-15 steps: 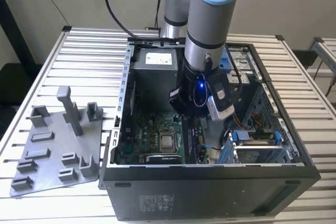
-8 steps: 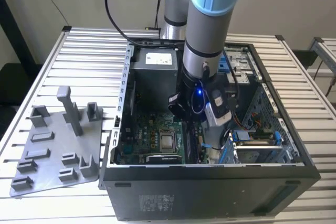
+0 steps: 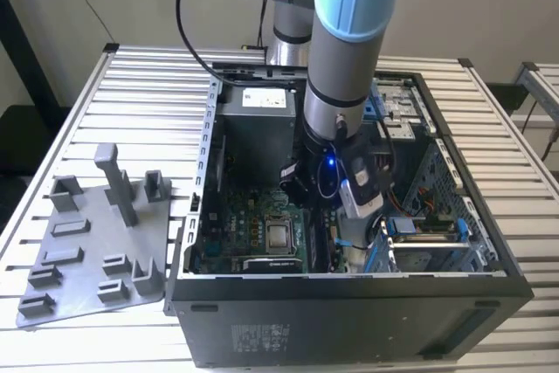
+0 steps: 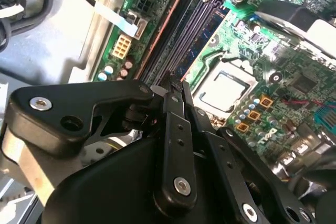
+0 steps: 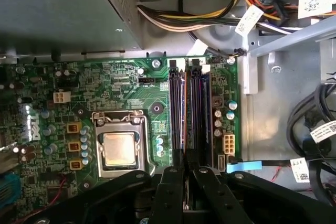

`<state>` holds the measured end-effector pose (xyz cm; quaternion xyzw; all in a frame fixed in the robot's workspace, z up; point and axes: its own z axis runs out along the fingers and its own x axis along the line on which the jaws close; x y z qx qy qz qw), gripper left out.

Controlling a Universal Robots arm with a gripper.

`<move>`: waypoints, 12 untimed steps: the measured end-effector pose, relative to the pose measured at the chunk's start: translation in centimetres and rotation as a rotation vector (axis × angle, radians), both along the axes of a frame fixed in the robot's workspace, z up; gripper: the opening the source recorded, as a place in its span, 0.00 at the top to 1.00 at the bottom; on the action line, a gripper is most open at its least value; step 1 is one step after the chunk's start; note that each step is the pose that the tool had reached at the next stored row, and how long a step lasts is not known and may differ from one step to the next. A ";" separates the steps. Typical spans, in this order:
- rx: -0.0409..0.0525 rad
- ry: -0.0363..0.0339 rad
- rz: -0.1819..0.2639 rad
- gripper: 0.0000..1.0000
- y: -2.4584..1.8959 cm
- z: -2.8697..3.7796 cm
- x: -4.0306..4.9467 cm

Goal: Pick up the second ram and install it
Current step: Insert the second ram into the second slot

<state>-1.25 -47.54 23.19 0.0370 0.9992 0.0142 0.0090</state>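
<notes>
Deep inside the computer case (image 3: 349, 321), the jaws appear clenched on the second ram (image 5: 184, 119), which stands edge-up in its slot straight beneath them, apparently so it seats squarely.

The ram stick (image 5: 183, 124) is a long, thin, bluish-green board (image 4: 199, 43) standing on its long edge down in the memory slots, so in both wrist views you mostly see its narrow edge. Its near end is pinched in the gripper (image 5: 185, 174). In the exterior view that spot sits at about 3 o'clock from the processor (image 3: 279, 235).
</notes>
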 end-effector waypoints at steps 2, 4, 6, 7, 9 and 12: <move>0.0000 0.0000 0.001 0.86 0.00 -0.23 -0.02; 0.0000 0.0000 0.002 0.86 0.01 -0.35 -0.03; -0.0002 0.0001 0.004 0.86 0.01 -0.41 -0.06; -0.0004 0.0001 0.006 0.86 0.01 -0.43 -0.06; 0.0000 0.0000 0.008 0.86 0.02 -0.53 -0.06; -0.0002 0.0001 0.009 0.86 0.01 -0.55 -0.05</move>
